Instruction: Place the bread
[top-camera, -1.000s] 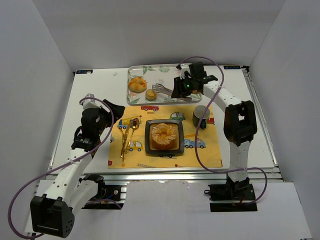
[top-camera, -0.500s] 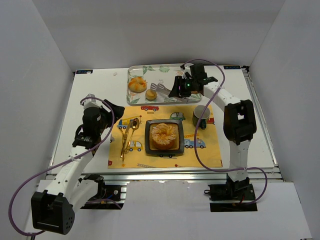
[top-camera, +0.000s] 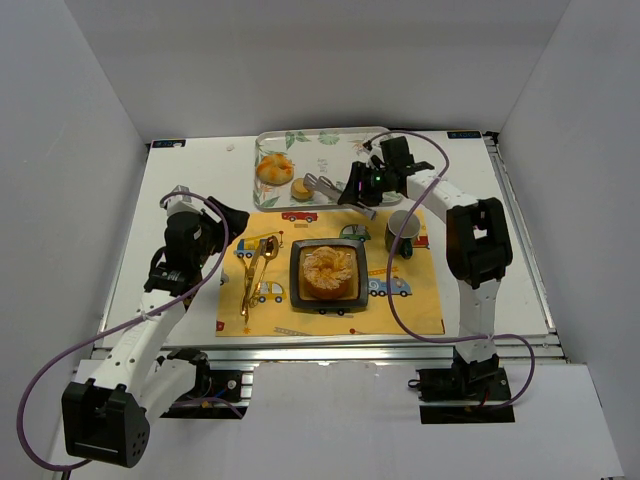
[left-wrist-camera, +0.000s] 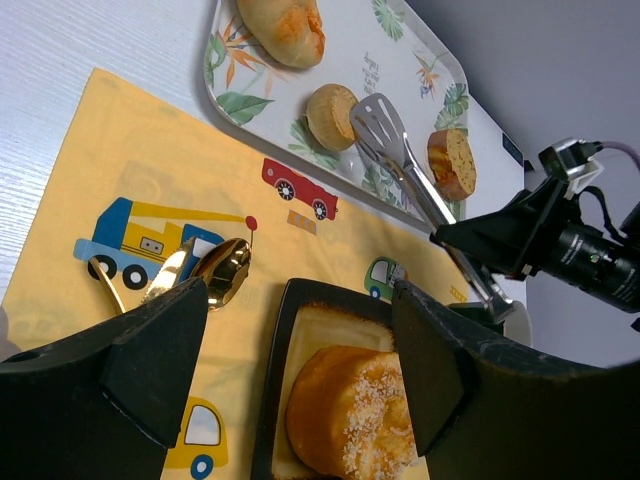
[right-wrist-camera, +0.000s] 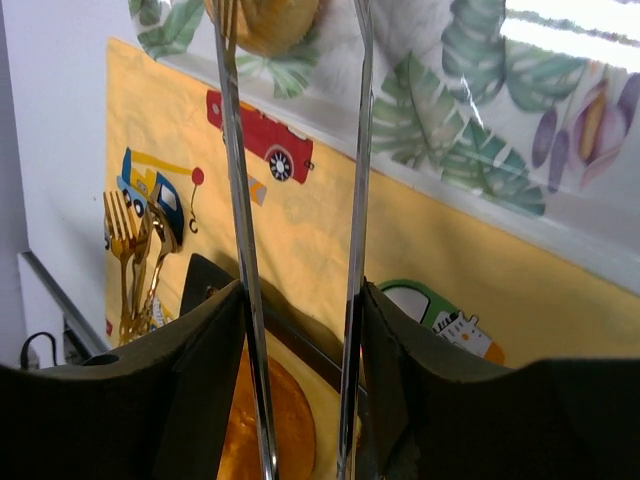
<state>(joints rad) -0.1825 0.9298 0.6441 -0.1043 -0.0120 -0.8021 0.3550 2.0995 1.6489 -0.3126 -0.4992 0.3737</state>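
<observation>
Bread lies in several places. A big sugared bun (top-camera: 328, 270) sits on the black plate (top-camera: 296, 275), and also shows in the left wrist view as the bun (left-wrist-camera: 350, 420). On the leaf-print tray (top-camera: 325, 139) lie a larger bun (top-camera: 274, 168), a small round bun (top-camera: 301, 188) and a cut piece (left-wrist-camera: 452, 160). My right gripper (top-camera: 362, 185) holds metal tongs (top-camera: 328, 184); the tongs' two arms (right-wrist-camera: 235, 200) stand apart, tips by the small bun (right-wrist-camera: 265, 20), holding nothing. My left gripper (top-camera: 235, 220) hangs open over the placemat's left side, empty.
A yellow placemat (top-camera: 420, 305) with vehicle prints lies under the plate. A gold fork and spoon (top-camera: 255, 265) lie on its left part. A dark mug (top-camera: 403, 230) stands at its right, close under the right arm. White walls enclose the table.
The right gripper has come down slightly with the tongs, and the tongs' arms have spread a little. The left arm has hardly moved.
</observation>
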